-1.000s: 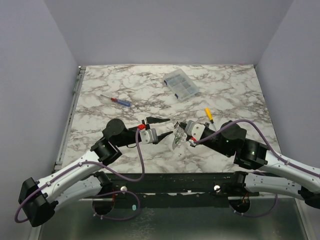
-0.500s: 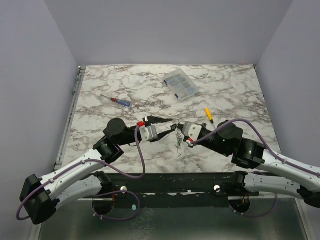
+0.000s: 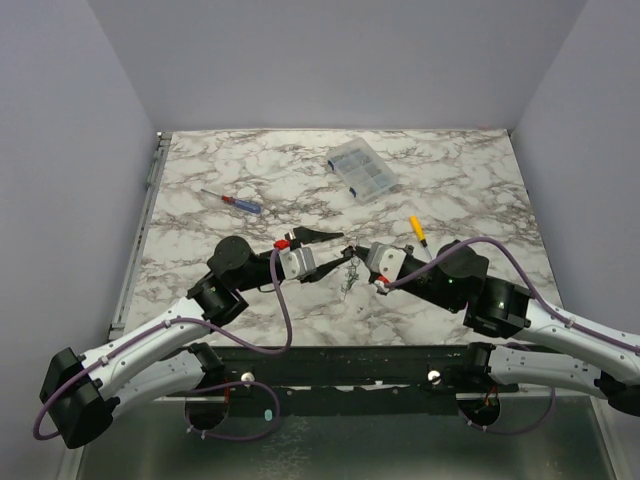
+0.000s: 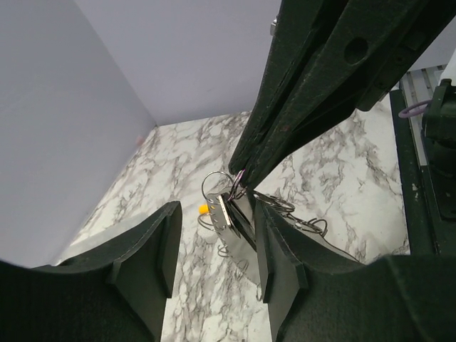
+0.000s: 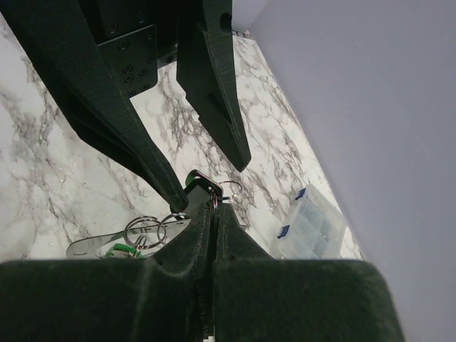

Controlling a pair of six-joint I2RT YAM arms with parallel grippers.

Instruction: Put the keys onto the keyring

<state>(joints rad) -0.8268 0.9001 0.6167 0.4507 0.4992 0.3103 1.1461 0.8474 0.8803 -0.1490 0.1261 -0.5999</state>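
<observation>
White-grey marble table (image 3: 460, 190), lilac walls (image 3: 330, 60), keys (image 3: 348, 277) toward its front

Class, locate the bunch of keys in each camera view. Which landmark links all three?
Top external: the keys hang mid-table, between the two gripper tips.
Left wrist: keys centre frame, between the fingers of the open left gripper.
Right wrist: keys lower left of centre, beside its own tips.
Landmark: the right gripper, shut at the bunch's top.

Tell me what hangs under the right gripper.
Keys and rings hang under the shut right gripper, inside the open left gripper. Which piece the tips pinch is covered.
</observation>
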